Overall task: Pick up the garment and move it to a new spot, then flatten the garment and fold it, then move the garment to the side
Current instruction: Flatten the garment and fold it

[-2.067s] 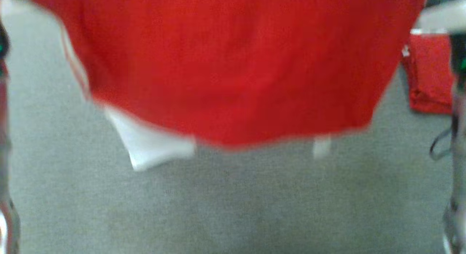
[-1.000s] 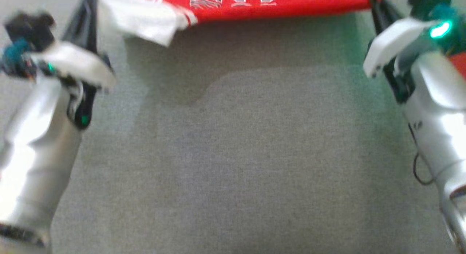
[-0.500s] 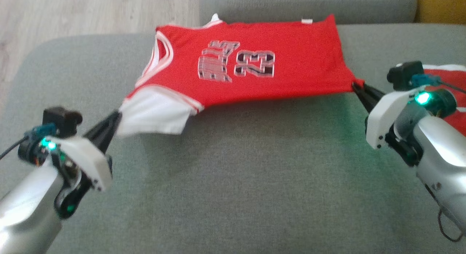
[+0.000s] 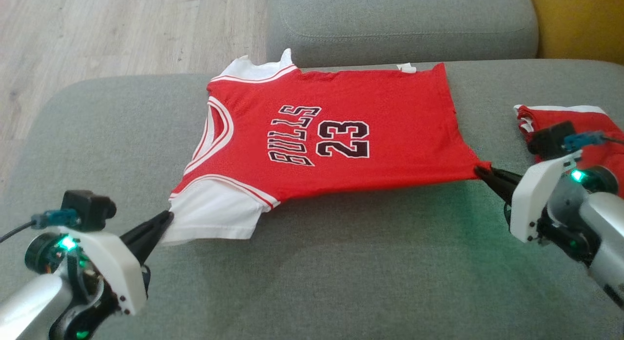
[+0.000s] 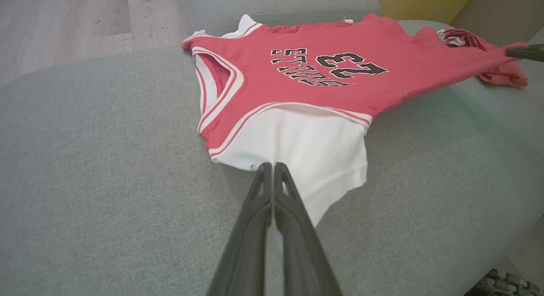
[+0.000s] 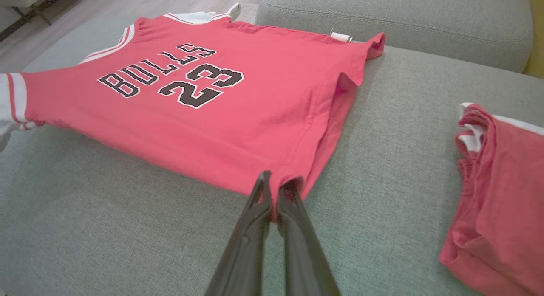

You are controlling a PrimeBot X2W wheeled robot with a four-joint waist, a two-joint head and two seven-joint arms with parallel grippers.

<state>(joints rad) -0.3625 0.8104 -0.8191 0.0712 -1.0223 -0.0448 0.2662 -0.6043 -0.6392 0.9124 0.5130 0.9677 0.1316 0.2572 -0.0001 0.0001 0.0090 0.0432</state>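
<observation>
The red Bulls jersey (image 4: 341, 135) lies face up on the grey sofa cushion (image 4: 341, 281). The left gripper (image 4: 167, 218) pinches its white sleeve (image 4: 209, 220) and the right gripper (image 4: 480, 171) its near hem corner, both pairs of fingers (image 5: 253, 219) pressed together, apparently stretching that edge flat. Its long axis runs left to right, collar toward the robot's left.

Two seconds ago the jersey (image 4: 390, 150) hung close before the head camera as a red blur; it has since been swung out and spread print-up over the sofa (image 4: 341, 281). In the last half second the left hand (image 4: 168, 215) and right hand (image 4: 480, 170) drew its near edge lower, toward the robot.
</observation>
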